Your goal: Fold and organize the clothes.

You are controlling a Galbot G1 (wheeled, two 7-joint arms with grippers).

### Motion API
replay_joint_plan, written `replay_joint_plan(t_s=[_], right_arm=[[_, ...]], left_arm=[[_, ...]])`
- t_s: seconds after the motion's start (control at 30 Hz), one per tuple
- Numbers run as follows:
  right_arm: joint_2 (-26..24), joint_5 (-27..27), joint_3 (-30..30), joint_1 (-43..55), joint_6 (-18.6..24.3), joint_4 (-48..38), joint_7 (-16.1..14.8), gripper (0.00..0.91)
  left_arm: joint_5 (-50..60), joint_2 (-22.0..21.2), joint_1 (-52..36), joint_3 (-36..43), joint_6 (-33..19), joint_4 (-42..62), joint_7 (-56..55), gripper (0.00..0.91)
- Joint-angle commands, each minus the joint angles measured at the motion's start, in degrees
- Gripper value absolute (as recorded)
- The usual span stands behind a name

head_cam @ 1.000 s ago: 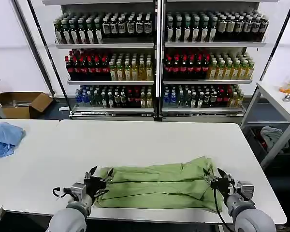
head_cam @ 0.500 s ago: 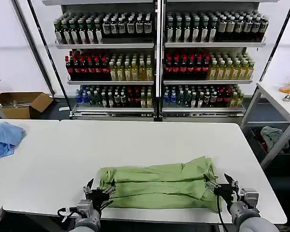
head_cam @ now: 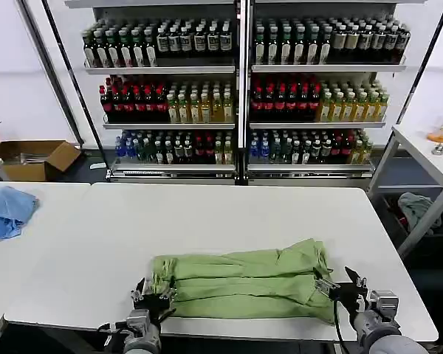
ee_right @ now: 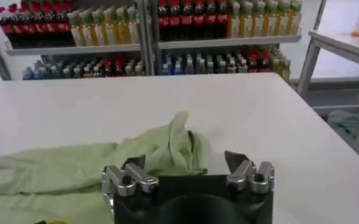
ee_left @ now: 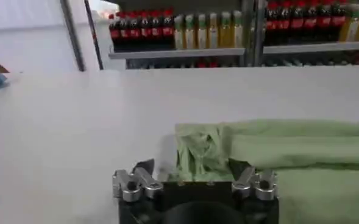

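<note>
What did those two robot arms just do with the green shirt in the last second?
The left hand came down and is closing at the shirt's left end, while the right hand is still, open beside the right end. The left hand and right hand are now at the table's near edge, holding nothing. The green shirt lies folded into a long band. The blue cloth on the side table has not moved.

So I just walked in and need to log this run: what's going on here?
A two-armed robot is folding a light green shirt on a white table. The shirt lies folded into a long band near the table's front edge. The left gripper is closing at its left end and the right gripper sits open at its right end, holding nothing.
</note>
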Motion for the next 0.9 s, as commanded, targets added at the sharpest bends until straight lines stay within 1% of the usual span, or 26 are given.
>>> replay_joint_plan(t_s=[0.03, 0.37, 0.53, 0.57, 0.67, 0.77, 0.9], right_arm=[[-0.01, 0.03, 0.13, -0.14, 0.06, 0.11, 0.05, 0.907], [-0.05, 0.31, -0.34, 0.73, 0.11, -0.30, 0.46, 0.907], [-0.22, 0.62, -0.34, 0.97, 0.11, -0.28, 0.62, 0.907], [-0.22, 0.63, -0.33, 0.97, 0.10, -0.27, 0.63, 0.907], [-0.40, 0.86, -0.23, 0.97, 0.10, -0.11, 0.67, 0.907], [-0.59, 1.13, 0.03, 0.96, 0.12, 0.04, 0.72, 0.907], [-0.87, 1.34, 0.13, 1.01, 0.16, 0.18, 0.75, 0.907]], left_arm=[[1.08, -1.24, 0.50, 0.07, -1.14, 1.63, -0.45, 0.050], [-2.72, -0.41, 0.11, -1.02, -2.32, 1.53, 0.36, 0.040], [-4.98, 1.08, -0.32, -3.25, -2.82, 1.28, 0.97, 0.030], [-5.18, 1.32, -0.42, -3.74, -2.83, 1.23, 0.98, 0.040], [-6.63, 3.05, -0.69, -7.01, -2.88, 0.89, 1.26, 0.040], [-8.00, 5.69, -1.16, -11.42, -2.81, -0.08, 1.87, 0.040], [-9.25, 10.55, -2.21, -17.56, -2.74, -1.73, 2.80, 0.030]])
